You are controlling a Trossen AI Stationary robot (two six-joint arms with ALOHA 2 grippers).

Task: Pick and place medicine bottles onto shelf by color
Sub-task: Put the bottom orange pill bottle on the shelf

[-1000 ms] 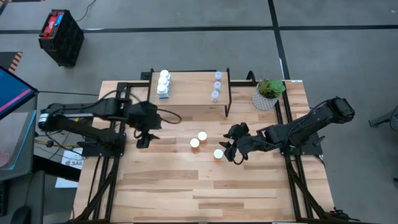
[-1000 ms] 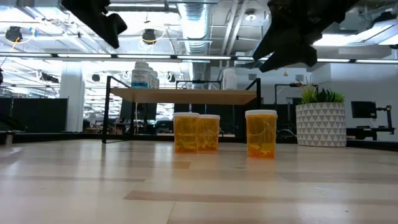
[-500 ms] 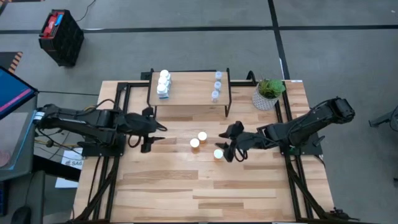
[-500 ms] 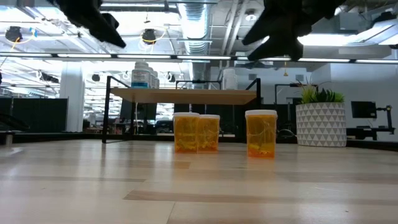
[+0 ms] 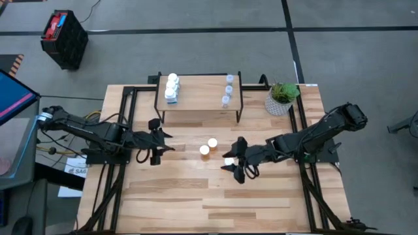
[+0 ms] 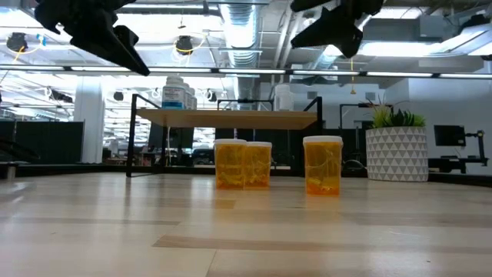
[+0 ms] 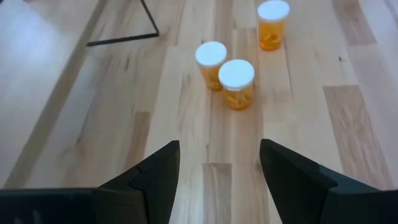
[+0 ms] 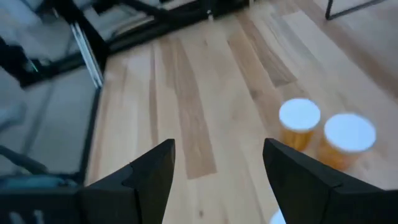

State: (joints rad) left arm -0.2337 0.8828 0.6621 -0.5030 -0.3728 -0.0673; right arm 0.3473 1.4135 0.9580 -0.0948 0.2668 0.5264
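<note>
Three orange white-capped bottles stand on the table in front of the shelf (image 5: 199, 103): two together (image 5: 212, 143) (image 5: 205, 150) and one (image 5: 228, 161) to their right. They also show in the low view (image 6: 231, 163) (image 6: 257, 164) (image 6: 323, 165). White blue-labelled bottles (image 5: 172, 87) stand on the shelf's left end, clear ones (image 5: 228, 90) on its right. My left gripper (image 5: 157, 151) hovers open left of the orange pair (image 7: 236, 81). My right gripper (image 5: 236, 170) hovers open over the single orange bottle, partly hiding it, with the pair (image 8: 300, 123) ahead of it.
A white patterned pot with a green plant (image 5: 282, 98) stands right of the shelf. Black frame rails (image 5: 124, 104) run along the table's left and right sides. Bare wooden tabletop (image 5: 196, 202) lies toward the near edge.
My right gripper has gone toward the table's left and near edges, ending over the single orange bottle, and has risen in the low view. My left gripper has gone a little toward the near edge. Both stay open. The bottles have not moved.
</note>
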